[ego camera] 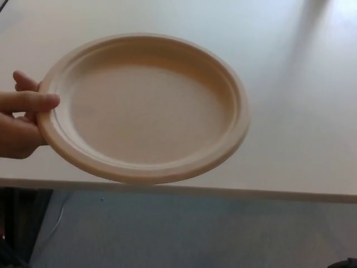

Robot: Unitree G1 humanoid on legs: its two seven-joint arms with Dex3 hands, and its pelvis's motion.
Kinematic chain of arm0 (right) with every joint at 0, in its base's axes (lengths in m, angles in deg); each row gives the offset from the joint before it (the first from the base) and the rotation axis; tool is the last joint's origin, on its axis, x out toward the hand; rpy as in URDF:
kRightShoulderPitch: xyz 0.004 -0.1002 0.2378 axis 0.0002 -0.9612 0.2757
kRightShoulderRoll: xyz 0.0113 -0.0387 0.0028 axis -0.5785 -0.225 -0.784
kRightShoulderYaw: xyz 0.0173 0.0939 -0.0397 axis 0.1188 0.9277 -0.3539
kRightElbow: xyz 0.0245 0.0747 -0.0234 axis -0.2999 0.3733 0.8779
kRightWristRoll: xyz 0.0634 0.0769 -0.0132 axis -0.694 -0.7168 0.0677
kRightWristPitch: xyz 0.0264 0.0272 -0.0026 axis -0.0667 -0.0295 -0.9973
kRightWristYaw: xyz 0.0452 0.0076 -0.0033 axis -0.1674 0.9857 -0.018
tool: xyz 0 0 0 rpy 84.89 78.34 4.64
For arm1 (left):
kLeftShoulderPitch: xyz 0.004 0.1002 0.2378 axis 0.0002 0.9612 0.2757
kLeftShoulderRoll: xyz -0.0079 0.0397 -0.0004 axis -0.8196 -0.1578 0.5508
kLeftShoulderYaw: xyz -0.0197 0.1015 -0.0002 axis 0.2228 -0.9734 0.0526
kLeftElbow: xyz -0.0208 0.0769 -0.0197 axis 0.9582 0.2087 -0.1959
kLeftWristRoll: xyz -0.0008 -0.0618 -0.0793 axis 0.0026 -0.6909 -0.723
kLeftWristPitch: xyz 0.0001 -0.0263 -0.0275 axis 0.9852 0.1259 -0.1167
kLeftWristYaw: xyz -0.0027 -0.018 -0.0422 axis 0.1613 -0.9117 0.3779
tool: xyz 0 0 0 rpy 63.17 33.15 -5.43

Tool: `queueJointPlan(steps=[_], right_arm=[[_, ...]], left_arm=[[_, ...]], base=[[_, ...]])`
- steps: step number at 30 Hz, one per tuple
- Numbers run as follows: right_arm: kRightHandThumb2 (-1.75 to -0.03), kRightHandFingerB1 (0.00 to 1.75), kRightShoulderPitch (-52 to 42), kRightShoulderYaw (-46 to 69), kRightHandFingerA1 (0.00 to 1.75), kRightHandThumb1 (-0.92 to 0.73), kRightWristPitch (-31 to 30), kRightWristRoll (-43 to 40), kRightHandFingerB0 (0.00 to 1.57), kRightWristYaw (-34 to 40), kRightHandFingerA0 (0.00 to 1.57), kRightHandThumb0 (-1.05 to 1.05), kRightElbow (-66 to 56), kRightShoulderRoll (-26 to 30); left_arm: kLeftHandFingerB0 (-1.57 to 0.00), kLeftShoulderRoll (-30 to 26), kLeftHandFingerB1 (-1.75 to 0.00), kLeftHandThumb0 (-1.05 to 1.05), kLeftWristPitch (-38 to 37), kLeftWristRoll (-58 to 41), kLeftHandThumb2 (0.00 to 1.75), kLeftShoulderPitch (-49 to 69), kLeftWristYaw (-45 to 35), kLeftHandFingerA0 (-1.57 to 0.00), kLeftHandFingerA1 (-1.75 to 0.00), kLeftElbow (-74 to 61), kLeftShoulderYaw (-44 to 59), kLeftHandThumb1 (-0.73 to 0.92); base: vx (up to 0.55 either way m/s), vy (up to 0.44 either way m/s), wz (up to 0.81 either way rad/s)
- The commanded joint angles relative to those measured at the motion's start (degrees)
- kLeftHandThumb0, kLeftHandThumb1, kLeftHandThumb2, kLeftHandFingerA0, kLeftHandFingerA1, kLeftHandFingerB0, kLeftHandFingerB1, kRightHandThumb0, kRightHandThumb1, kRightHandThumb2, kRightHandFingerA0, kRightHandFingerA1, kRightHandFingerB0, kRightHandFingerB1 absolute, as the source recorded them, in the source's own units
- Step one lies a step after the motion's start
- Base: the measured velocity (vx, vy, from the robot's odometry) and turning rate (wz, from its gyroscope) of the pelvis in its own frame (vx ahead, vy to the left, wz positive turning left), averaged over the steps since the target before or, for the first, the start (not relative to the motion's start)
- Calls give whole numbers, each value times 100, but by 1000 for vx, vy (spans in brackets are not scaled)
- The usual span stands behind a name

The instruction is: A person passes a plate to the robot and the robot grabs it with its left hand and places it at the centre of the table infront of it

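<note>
- One plate [146, 109], tan and round with a raised rim, is held in the air close under the head camera, above the near edge of the worktop [290, 84].
- It is gripped at its left rim by one person's hand [22, 117]: the thumb is laid over the top of the rim and the other fingers are tucked behind or beneath it.
- The plate is tilted slightly, its open face turned up toward the camera; it is judged to be held out this way so the rest of the rim is left free for taking.
- The grip is kept to a small stretch of the edge, so most of the rim is unobstructed; this is read as a hand-over pose, not a placing one.
- The plate is not resting on the worktop; whether any part touches it cannot be told, but it appears clear of it.
- The robot's left hand is not seen, and only a dark tip of the right hand is seen at the bottom right corner, so their state cannot be told.
- The hand-over is judged not yet done; the plate is with the person alone.
- The worktop is pale; a soft shadow is cast at upper right.
- Below the worktop edge, grey floor [184, 234] is seen.
- Count: plates one, person's hands one, robot hands one just in view, worktops one.
</note>
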Motion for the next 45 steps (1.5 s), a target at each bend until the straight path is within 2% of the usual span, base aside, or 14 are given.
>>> queueJointPlan(steps=[1, 8, 9, 12, 13, 24, 25, 27, 28, 31, 32, 37, 38, 45], right_arm=[[-109, 54, 37, -26, 62, -65, 285, 40, 23, -50, 30, -83, 153, 131], [-108, 52, 68, -110, 62, -64, 224, 107, 22, -66, 32, -83, 274, 150], [-64, 45, 81, -116, 54, -81, 225, 107, 31, -63, 33, -81, 287, 128], [-64, 46, 88, -113, 55, -80, 236, 95, 31, -74, 32, -80, 301, 111], [-107, 53, 90, -103, 62, -64, 242, 85, 23, -73, 33, -80, 303, 108], [-107, 53, 8, -146, 62, -64, 253, 162, 21, -80, 32, -80, 316, 111], [-64, 44, 4, -160, 55, -81, 226, 176, 30, -86, 33, -80, 346, 108], [-107, 53, -17, -188, 63, -63, 195, 198, 20, -109, 34, -80, 395, 103], [-65, 44, -37, -208, 56, -78, 172, 213, 28, -108, 33, -81, 412, 98], [-65, 44, -49, -308, 56, -79, 130, 305, 28, -76, 33, -81, 462, 101], [-107, 52, -67, -310, 63, -63, 121, 293, 20, -96, 33, -79, 476, 96], [-105, 51, -64, -282, 62, -62, 91, 220, 19, -98, 33, -79, 504, 85], [-64, 43, -81, -306, 54, -80, 127, 243, 27, -81, 32, -79, 518, 96], [-105, 52, -98, -319, 62, -63, 132, 204, 20, -113, 33, -79, 532, 90]], left_arm=[[-9, -176, -37, -74, -712, 224, 82, 173, 227, -16, -43, -200, -153, 52], [-14, -268, -38, -68, -2597, 1213, 79, 1423, 1786, -29, -45, -2693, -253, 50], [-15, -273, -38, -70, -2658, 1403, 81, 1535, 1998, -32, -45, -2991, -207, 51], [-14, -191, -39, -74, -2678, 1687, 83, 1937, 2145, -27, -44, -4036, -50, 53], [-16, -114, -39, -74, -2694, 1835, 84, 2180, 2157, -26, -46, -4750, 57, 54], [-14, 193, -39, -74, -2763, 2179, 84, 3386, 1922, -23, -45, -7351, 598, 53], [-13, 269, -39, -74, -2903, 2256, 84, 3500, 2010, -27, -46, -7488, 665, 53], [-12, 416, -39, -74, -3149, 2355, 83, 3704, 2151, -27, -47, -7716, 783, 52], [-14, 497, -39, -74, -3248, 2330, 83, 3809, 2169, -30, -47, -7828, 827, 52], [-35, 936, -32, -64, -3944, 2178, 59, 3932, 2403, -50, -41, -8167, 1077, 59], [-39, 1021, -33, -61, -4128, 2063, 58, 3942, 2392, -52, -43, -8232, 1117, 57], [-37, 1414, -46, -64, -4760, 1605, 81, 3444, 2419, -56, -60, -8509, 1368, 47], [-40, 1434, -46, -64, -4762, 1454, 80, 3301, 2367, -58, -62, -8597, 1362, 45], [-52, 1673, -37, -61, -4923, 1270, 56, 3033, 2257, -64, -67, -8874, 1525, 52]], base=[[0, 0, 0], [0, 0, 0], [0, 0, 0], [0, 0, 0], [0, 0, 0], [0, 0, 0], [0, 0, 0], [0, 0, 0], [0, 0, 0], [0, 0, 0], [0, 0, 0], [0, 0, 0], [0, 0, 0], [0, 0, 0]])
